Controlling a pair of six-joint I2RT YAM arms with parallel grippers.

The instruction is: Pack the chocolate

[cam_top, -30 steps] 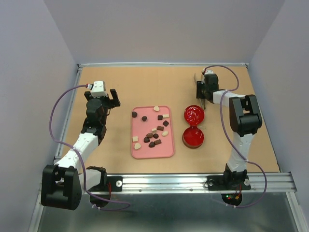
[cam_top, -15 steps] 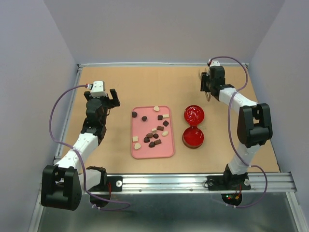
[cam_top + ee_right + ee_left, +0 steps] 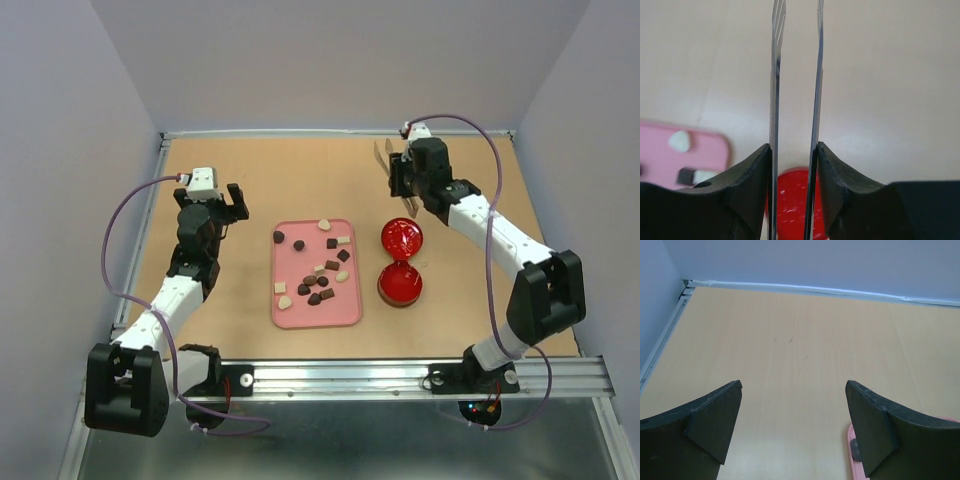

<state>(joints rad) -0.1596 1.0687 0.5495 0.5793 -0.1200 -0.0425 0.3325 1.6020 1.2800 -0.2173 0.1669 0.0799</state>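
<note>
The chocolate (image 3: 313, 281), several dark brown and cream pieces, lies scattered on the pink tray (image 3: 345, 315). The open red tin (image 3: 400, 285) sits right of the tray, with its decorated lid (image 3: 401, 237) just behind it. My right gripper (image 3: 403, 176) is shut on metal tongs (image 3: 383, 155) and hovers behind the lid. In the right wrist view the gripper (image 3: 793, 147) holds the tongs' two blades (image 3: 774, 75), with the red lid (image 3: 792, 200) below and the tray (image 3: 715, 150) at left. My left gripper (image 3: 232, 205) is open and empty, left of the tray.
The left wrist view shows my open left gripper (image 3: 794, 387) over bare table, with the tray's corner (image 3: 850, 437) and one dark piece (image 3: 855, 450) by the right finger. A raised rail (image 3: 340, 132) borders the table's far edge, with grey walls around.
My right arm has risen, lifting the tongs up behind the lid. The left arm has not moved.
</note>
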